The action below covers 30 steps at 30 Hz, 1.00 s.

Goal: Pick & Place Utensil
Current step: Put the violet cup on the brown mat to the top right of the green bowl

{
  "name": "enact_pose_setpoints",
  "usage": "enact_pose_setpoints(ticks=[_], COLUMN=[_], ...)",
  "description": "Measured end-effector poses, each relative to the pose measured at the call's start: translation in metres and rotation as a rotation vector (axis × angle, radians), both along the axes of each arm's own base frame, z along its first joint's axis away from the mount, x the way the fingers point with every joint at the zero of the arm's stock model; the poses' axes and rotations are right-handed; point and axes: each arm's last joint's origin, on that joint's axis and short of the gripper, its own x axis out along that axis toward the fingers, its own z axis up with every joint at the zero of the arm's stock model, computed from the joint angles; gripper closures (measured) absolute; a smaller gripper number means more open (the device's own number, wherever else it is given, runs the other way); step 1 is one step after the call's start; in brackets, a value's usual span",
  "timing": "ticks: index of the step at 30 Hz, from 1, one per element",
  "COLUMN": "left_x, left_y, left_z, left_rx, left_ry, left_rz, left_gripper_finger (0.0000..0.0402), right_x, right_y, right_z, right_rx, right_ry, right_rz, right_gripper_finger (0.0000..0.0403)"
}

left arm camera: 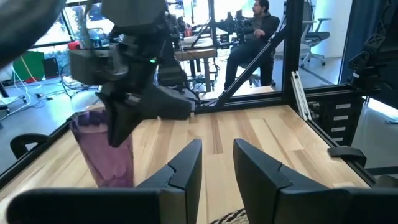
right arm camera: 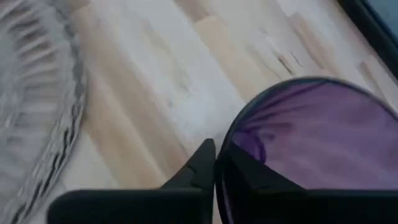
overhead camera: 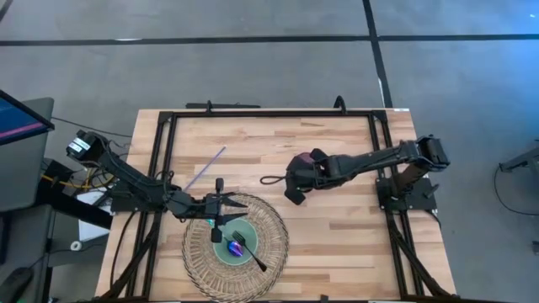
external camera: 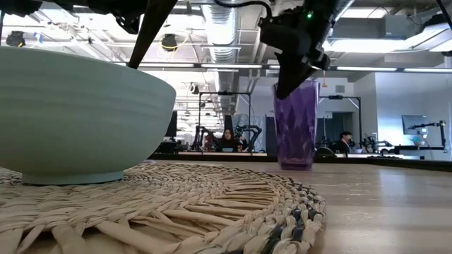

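Note:
A pale green bowl [overhead camera: 229, 249] stands on a round woven mat [overhead camera: 274, 229] near the table's front edge; it also shows in the low view [external camera: 78, 116]. A utensil with a dark handle [overhead camera: 253, 257] and a separate shiny purple thing lie in the bowl. A thin purple stick [overhead camera: 205, 168] lies on the wood beyond the mat. My left gripper [overhead camera: 239, 204] is open and empty over the mat's far edge; it also shows in its own wrist view [left arm camera: 217, 162]. My right gripper [overhead camera: 293, 195] is shut on a purple tumbler [external camera: 295, 127] at mid-table. My right gripper pinches the tumbler's wall at its rim [right arm camera: 225, 149], one finger inside the cup and one outside. The fingers come from above, slanting down. The tumbler stands upright, its base [external camera: 295, 165] on or just above the table; I cannot tell which.
A black frame [overhead camera: 269, 114] rims the table on its left, far and right sides. A dark cable loop [overhead camera: 269, 179] lies beside my right gripper. Bare wood lies right of the mat. People sit in the room behind.

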Motion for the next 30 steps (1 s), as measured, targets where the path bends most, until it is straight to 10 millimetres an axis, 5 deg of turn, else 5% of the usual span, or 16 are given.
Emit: enact_pose_setpoints(ticks=[7, 17, 22, 30], left_x=[0.000, 0.001, 0.003, 0.004], left_y=[0.000, 0.001, 0.005, 0.008], left_z=[0.000, 0.000, 0.000, 0.000], left_rx=[0.008, 0.072, 0.072, 0.071], left_ry=[0.001, -0.001, 0.000, -0.001], left_rz=[0.001, 0.013, 0.032, 0.046], left_gripper_finger=[0.0309, 0.0309, 0.0309, 0.0309], right_x=[0.006, 0.017, 0.038, 0.079], right_y=[0.034, 0.100, 0.116, 0.117], right_z=[0.005, 0.046, 0.034, 0.023], right_rx=[0.106, 0.224, 0.222, 0.185], right_ry=[-0.101, -0.363, -0.297, -0.011], right_rz=[0.129, 0.357, 0.378, 0.359], right_gripper_finger=[0.0388, 0.0398, 0.0398, 0.0395])
